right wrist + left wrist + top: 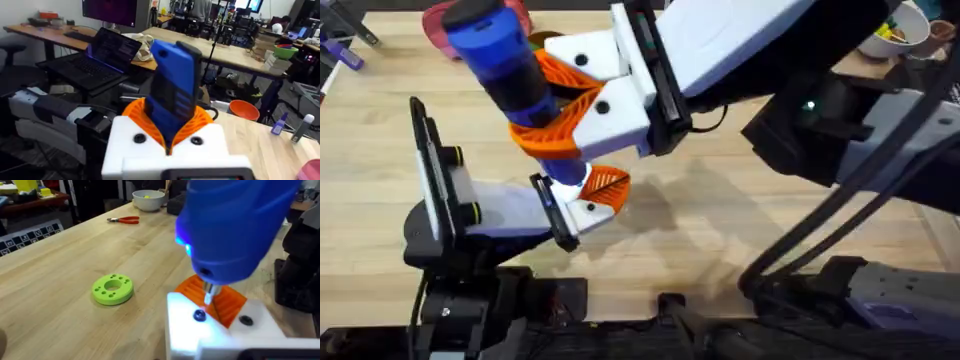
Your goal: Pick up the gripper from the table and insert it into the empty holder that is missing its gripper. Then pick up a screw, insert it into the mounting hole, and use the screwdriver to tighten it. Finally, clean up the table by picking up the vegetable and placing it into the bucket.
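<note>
At the holder (181, 326), low and near the left arm's base, the orange tip (229, 301) is sitting seated against the white block. The insert step is looking done. A screw (199, 315) is resting in the mounting hole on the block's face, head showing. Whether it is fully down I can't tell.

The screwdriver (235, 225) is hanging tilted just above, w/ a blue light glowing on its body. Its thin metal bit is pointing down beside the screw, close to the head but not clearly in it. So the tightening step is in hand, approx. two thirds through the task by my read. The bit is needing to line up w/ the screw head before any turning counts.

The right tool (172, 131) is reaching across the middle and clamping the screwdriver's barrel between its orange pads. The left tool (582, 200) is sitting under the bit w/ the holder at its end. Wide or narrow, I can't tell.

Farther out on the surface (60, 265), a green ring disc (112, 288) is lying well apart from the work. Red pliers (125, 220) and a white bowl (148, 199) are lying at the far side. The veg-to-bucket cleanup is presumably waiting.
</note>
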{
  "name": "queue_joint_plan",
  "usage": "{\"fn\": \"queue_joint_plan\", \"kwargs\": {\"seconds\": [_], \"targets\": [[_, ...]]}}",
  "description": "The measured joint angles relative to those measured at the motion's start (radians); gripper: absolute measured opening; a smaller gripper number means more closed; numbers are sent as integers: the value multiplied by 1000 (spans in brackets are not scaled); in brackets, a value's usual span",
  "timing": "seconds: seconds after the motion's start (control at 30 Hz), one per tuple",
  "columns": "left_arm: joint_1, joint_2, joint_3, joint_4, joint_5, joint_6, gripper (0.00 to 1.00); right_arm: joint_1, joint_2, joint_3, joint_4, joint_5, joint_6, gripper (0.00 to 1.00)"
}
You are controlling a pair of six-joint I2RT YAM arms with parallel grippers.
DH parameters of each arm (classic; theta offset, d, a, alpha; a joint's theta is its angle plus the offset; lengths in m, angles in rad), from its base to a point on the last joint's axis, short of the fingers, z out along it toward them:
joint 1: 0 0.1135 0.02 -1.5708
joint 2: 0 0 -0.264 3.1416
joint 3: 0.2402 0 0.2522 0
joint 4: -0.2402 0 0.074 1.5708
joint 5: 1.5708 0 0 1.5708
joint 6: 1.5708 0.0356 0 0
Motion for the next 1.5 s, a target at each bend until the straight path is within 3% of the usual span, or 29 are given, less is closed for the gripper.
{"fn": "queue_joint_plan", "kwargs": {"seconds": [1.5], "targets": [[0,0,0,0,0,0,12,-3,26,3,-4,0,0,12]]}}
